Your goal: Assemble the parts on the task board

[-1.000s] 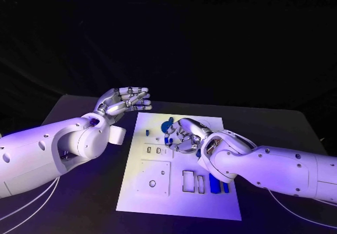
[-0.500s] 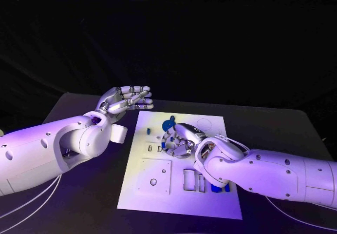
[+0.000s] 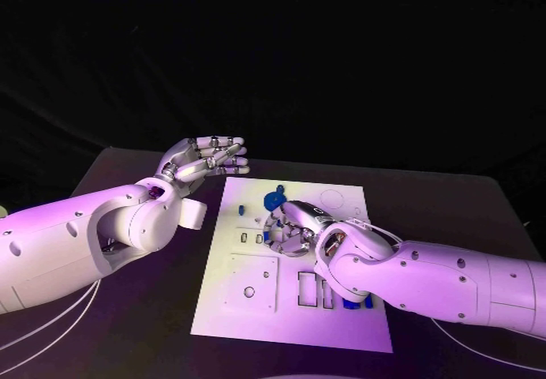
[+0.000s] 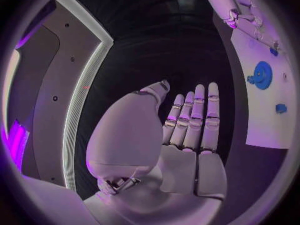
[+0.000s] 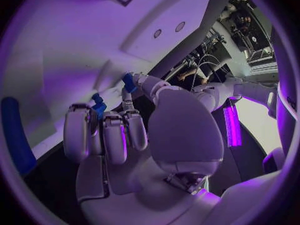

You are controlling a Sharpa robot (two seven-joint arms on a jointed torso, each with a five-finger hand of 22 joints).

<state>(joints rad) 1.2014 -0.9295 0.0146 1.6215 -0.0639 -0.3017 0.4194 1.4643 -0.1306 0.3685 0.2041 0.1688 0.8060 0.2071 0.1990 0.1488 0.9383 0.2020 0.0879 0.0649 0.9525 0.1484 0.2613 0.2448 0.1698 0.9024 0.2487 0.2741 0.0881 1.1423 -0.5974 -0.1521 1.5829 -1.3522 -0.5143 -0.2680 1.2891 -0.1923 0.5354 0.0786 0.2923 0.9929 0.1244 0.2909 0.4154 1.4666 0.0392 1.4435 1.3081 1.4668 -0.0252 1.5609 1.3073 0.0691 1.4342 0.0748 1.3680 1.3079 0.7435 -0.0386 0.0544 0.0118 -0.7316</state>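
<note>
Task board sits mid-desk, and your right hand is above its centre, fingers curled around small blue parts. A round blue part lies at 12 o'clock from it. Your left hand hovers off the board's far-left corner, fingers apart, holding nothing.

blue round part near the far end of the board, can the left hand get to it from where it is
Probably yes. The left hand hangs open off the task board beyond its far left corner. The blue round part lies uncovered nearby, and the right hand works closer in, seemingly clear of that path.
</note>
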